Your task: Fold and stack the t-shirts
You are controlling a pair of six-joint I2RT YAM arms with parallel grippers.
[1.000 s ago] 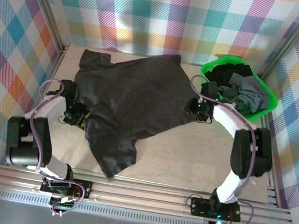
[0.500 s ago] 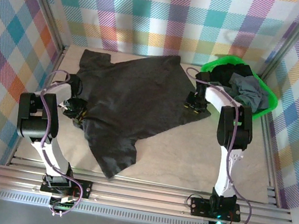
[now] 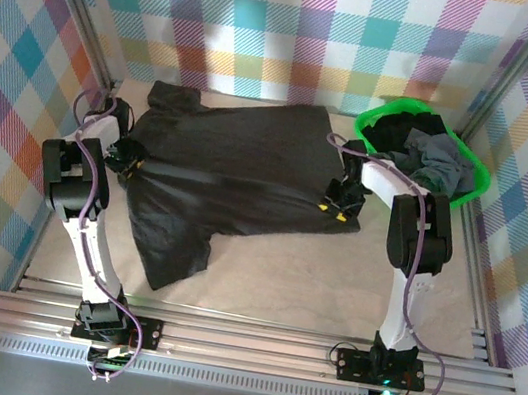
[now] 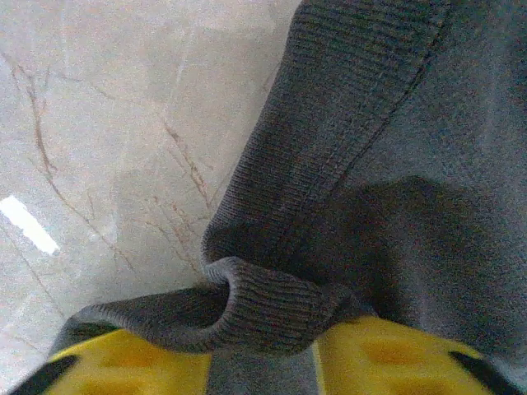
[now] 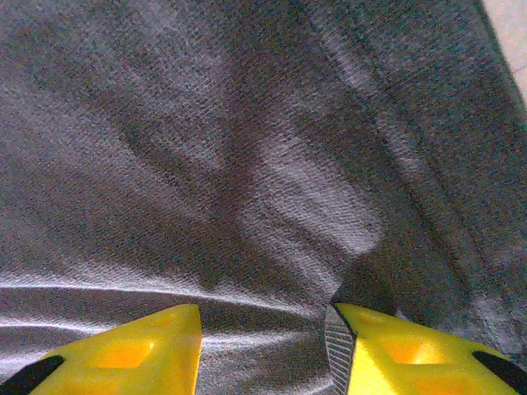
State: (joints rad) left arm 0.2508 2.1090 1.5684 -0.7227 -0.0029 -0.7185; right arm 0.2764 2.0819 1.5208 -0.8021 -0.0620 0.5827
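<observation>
T-shirt (image 3: 238, 168) collar edge hidden inside left pincer (image 4: 262, 362)

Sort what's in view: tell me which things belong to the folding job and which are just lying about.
Job: charcoal t-shirt, spread flat with the left tool and the right tool open at it; black shirt and grey-blue shirt, both crumpled, waiting.
Lying about: green basket holding those two; table; plaid walls.
</observation>
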